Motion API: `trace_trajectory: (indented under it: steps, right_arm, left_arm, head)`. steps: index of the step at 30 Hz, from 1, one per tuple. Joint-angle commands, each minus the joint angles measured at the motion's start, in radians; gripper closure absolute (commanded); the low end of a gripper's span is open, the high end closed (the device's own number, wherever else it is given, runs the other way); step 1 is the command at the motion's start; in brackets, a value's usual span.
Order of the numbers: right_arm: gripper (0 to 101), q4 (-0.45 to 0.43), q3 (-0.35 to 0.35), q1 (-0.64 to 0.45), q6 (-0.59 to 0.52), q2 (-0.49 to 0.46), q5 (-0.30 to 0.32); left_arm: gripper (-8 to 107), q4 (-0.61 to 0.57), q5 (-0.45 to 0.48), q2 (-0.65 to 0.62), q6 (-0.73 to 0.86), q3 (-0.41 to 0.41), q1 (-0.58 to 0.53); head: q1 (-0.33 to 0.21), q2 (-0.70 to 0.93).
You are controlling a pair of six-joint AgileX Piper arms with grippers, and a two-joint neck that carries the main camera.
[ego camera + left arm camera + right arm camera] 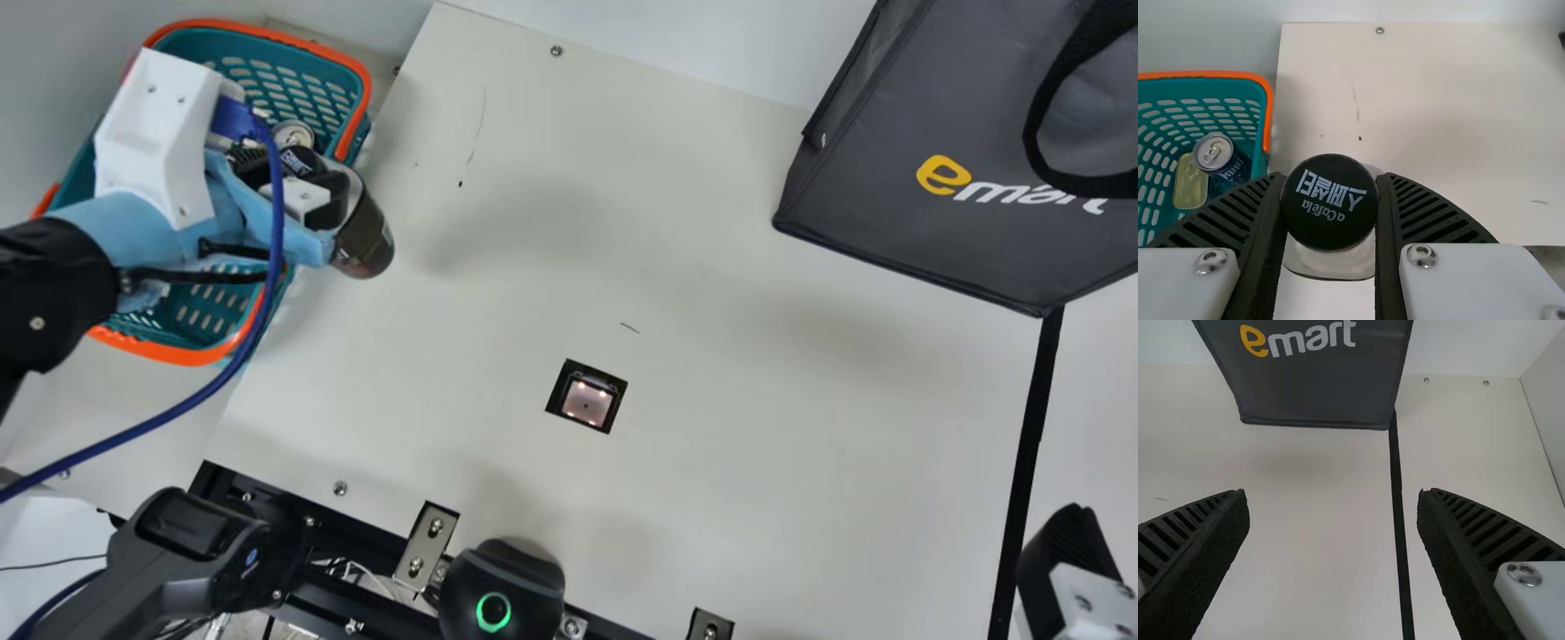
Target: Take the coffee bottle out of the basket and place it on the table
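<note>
My left gripper [307, 182] is at the upper left of the main view, shut on the dark coffee bottle [366, 242], whose lower part sticks out beyond the fingers, over the table's left side. In the left wrist view the bottle's black cap [1329, 203] sits between both pads of that gripper [1330, 207]. The teal basket [206, 318] with an orange rim lies beneath the left arm, beside the bottle. My right gripper [1062, 569] is at the lower right corner; in the right wrist view this gripper [1333, 497] stands open with nothing between its fingers.
A can [1221, 159] and a yellowish tin [1190, 183] are in the basket. The dark grey bag [916, 213] stands at the table's back right. A square cutout [587, 396] is in the cream table [711, 356]; a black strip [1027, 471] runs along the right.
</note>
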Motion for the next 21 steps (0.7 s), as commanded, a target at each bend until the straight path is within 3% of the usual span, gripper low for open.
trace_trajectory:
  steps: [1,21]
  right_arm:
    - [10,0.000,0.000,0.000,0.000,0.000,0.000]
    - [10,0.000,0.000,0.000,0.000,0.000,0.000]
  left_arm:
    - [89,0.022,-0.006,-0.003,-0.045,0.011,-0.034]
    - [89,0.220,-0.087,0.009,-0.368,0.134,-0.229]
  head:
    - [-0.026,0.004]
    - [-0.026,0.004]
